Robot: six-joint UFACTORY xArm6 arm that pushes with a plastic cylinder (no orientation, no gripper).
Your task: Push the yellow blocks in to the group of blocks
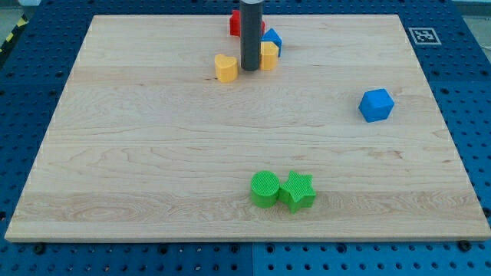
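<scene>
My tip (250, 69) rests on the board near the view's top centre, between two yellow blocks. A yellow heart-shaped block (225, 67) lies just left of the tip. A second yellow block (268, 55) touches the rod's right side; its shape is partly hidden. Behind it sits a small blue block (271, 38). A red block (236, 23) shows behind the rod, mostly hidden by it. These blocks form a loose cluster at the top.
A blue cube-like block (376, 105) lies alone at the view's right. A green cylinder (265, 188) and a green star (298, 192) touch each other near the view's bottom centre. The wooden board (138, 153) sits on a blue perforated table.
</scene>
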